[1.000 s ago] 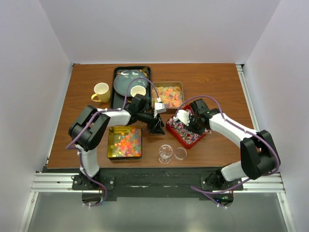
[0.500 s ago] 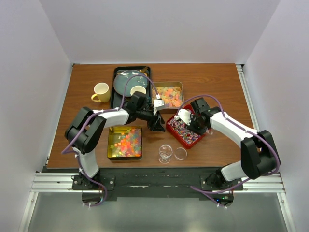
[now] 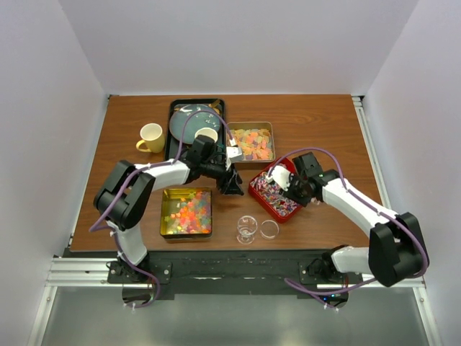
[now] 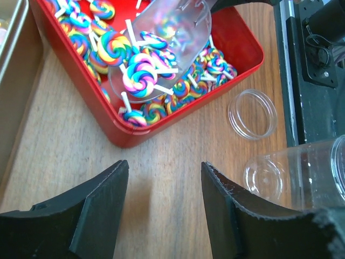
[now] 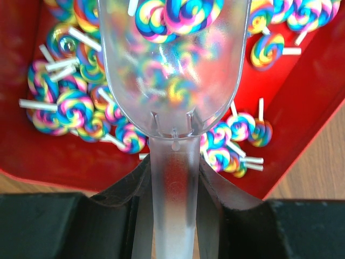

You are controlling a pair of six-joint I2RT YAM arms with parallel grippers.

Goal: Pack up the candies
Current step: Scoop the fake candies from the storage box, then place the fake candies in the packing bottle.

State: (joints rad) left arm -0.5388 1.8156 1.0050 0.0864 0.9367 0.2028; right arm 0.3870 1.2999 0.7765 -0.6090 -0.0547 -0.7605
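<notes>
Now right jaws clamping scoop point(image 5: 171, 108), seemingly holding lollipops point(image 5: 188, 11); left jaws parted

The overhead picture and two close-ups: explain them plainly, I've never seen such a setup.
Two robot arms are bolted at the near edge of the table. The overhead picture comes from a fixed camera above them; each close-up comes from a camera on one arm's wrist. The right hand is shut on the handle of a clear scoop, which sits among rainbow lollipops in a red tray. The left hand is open and empty, beside that tray. Elsewhere: a gold tin of bright candies, a metal tin of pastel cubes, a clear jar, a lid, a yellow mug and a black tray of dishes.
</notes>
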